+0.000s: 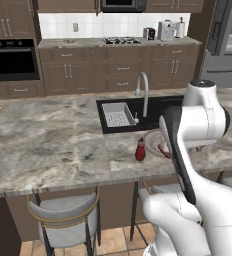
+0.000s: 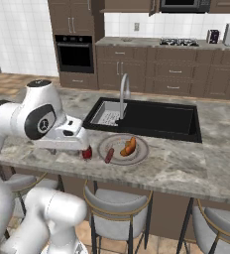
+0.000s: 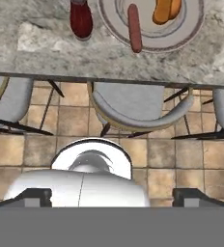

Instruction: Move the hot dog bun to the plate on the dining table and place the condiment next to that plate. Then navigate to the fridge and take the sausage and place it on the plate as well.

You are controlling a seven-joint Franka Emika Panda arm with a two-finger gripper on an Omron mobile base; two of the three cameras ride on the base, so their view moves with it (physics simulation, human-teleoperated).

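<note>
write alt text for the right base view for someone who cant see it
A grey plate on the marble dining table holds an orange hot dog bun and a dark-red sausage, in front of a black sink. The white robot arm partly hides a red condiment left of the plate.

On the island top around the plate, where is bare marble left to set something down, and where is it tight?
Bare marble runs wide to the right of the plate and left of the sink. Tight spots: the red bottle hugs the plate's left rim, and the plate already holds the bun and sausage.
</note>
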